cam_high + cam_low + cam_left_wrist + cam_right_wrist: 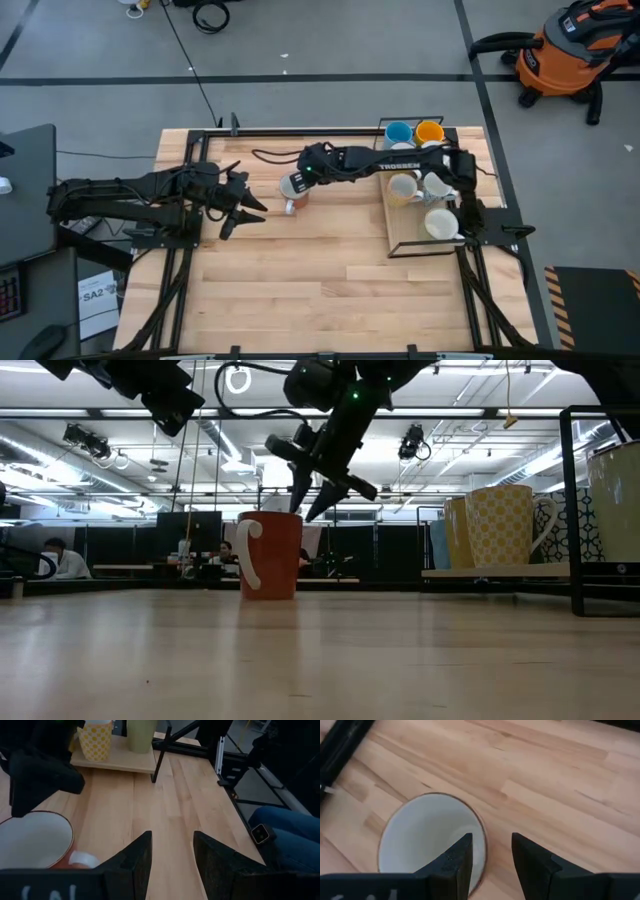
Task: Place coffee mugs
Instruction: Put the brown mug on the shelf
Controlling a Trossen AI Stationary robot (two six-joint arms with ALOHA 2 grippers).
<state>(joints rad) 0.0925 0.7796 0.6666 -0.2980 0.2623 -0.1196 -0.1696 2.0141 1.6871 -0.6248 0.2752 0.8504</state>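
Observation:
A red-orange coffee mug (293, 190) with a white inside stands upright on the wooden table (300, 270), near its middle. My right gripper (305, 510) hangs open just over its rim. In the right wrist view one finger (460, 855) stands over the mug's white inside (425, 840) and the other (530, 857) outside the wall; I see no touch. Several more mugs, among them a light blue one (398, 132), an orange-yellow one (430, 131) and white ones (440, 224), stand on a board (410, 240) at the right. My left gripper (240, 205) waits open, left of the red-orange mug.
A black frame (470, 215) surrounds the board with the mugs and carries the right arm's base. A yellow patterned mug (505, 525) stands near the board's middle. A person's knee (285, 830) shows beyond the table's edge. Bare tabletop lies toward the near edge.

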